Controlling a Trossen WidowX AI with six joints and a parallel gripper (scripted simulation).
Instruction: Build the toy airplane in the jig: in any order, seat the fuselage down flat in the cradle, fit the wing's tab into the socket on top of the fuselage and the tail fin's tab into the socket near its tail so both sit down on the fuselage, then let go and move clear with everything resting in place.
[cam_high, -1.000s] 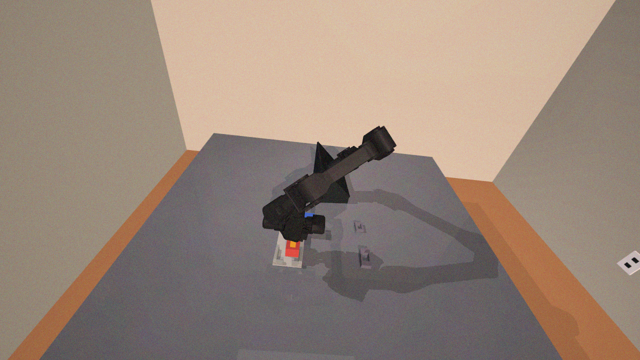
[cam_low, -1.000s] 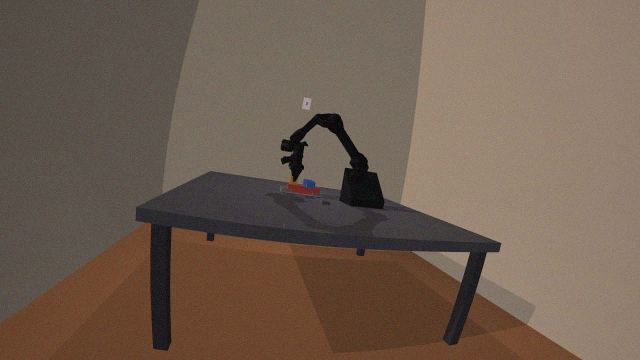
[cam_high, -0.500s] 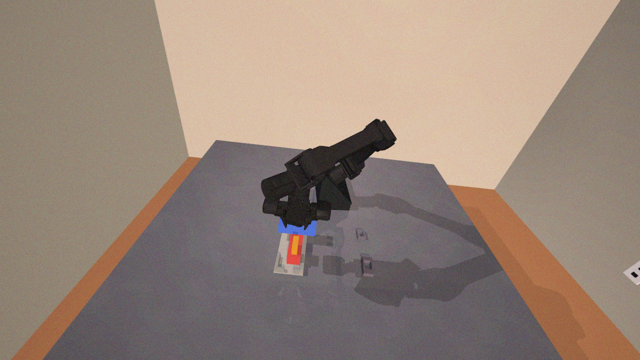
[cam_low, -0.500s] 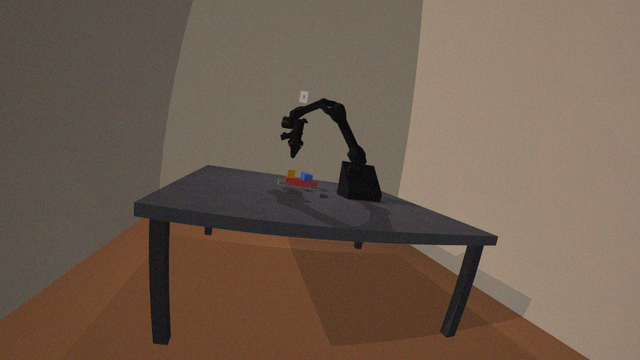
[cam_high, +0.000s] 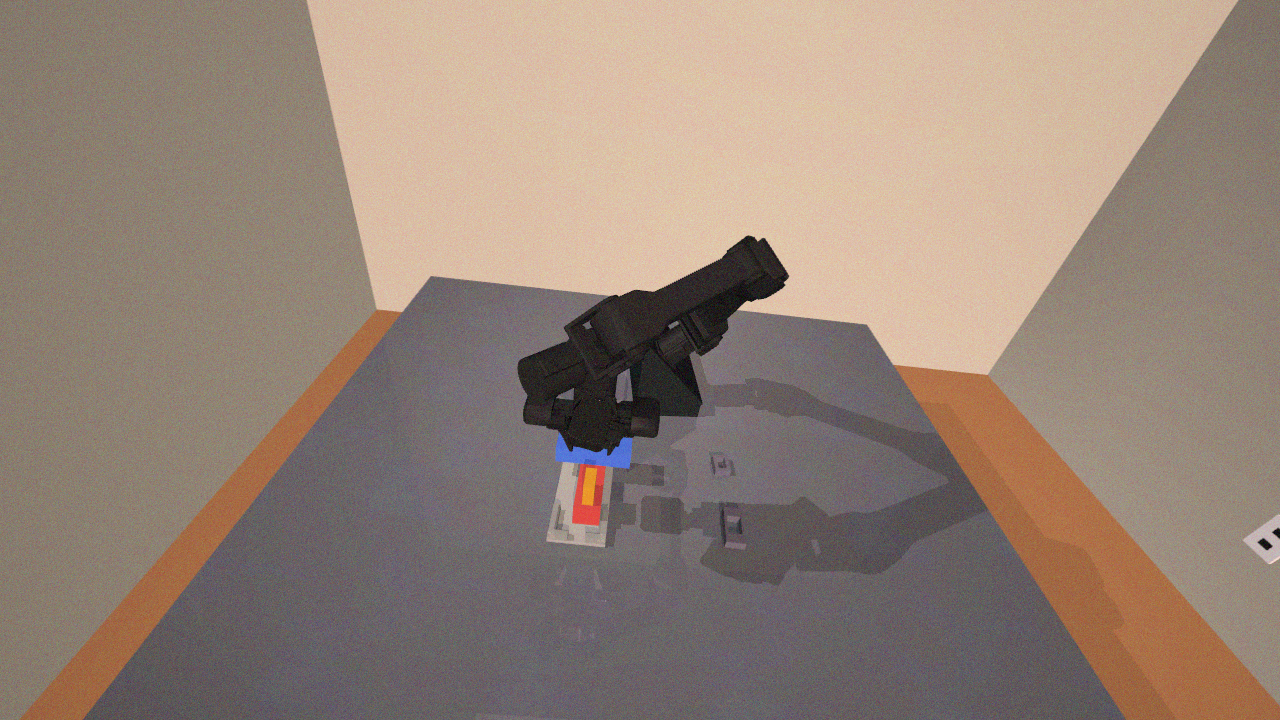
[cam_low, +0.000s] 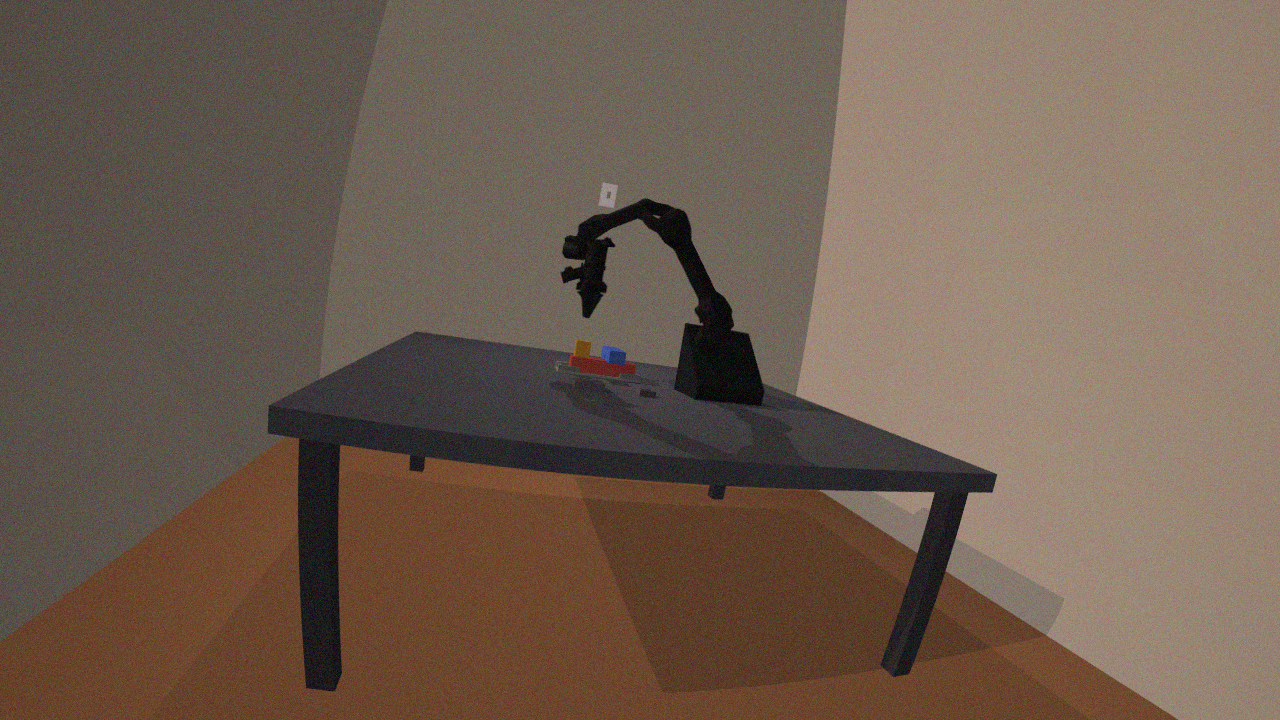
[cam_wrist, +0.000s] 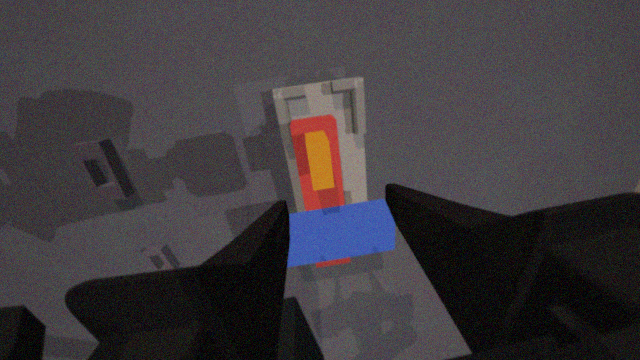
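Note:
The red fuselage (cam_high: 586, 516) (cam_low: 604, 366) (cam_wrist: 314, 123) lies level in the pale jig (cam_high: 565, 494) (cam_wrist: 356, 165). The blue wing (cam_high: 617, 453) (cam_low: 614, 355) (cam_wrist: 342, 232) lies crosswise on top of the fuselage. The orange tail fin (cam_high: 589, 486) (cam_low: 582, 348) (cam_wrist: 320, 160) stands upright on the fuselage near its end. Both look down on it, but their tabs and sockets are hidden. My gripper (cam_low: 587, 315) (cam_wrist: 336, 200) is open and empty, above the airplane and apart from it, with a gap over the fin.
Two small grey holders, a larger one (cam_high: 733, 526) (cam_wrist: 110, 167) and a smaller one (cam_high: 722, 464) (cam_wrist: 160, 257), stand on the dark table (cam_high: 402, 537) (cam_low: 429, 411) beside the jig. The arm's black base (cam_high: 666, 389) (cam_low: 718, 367) stands beyond the wing end of the airplane.

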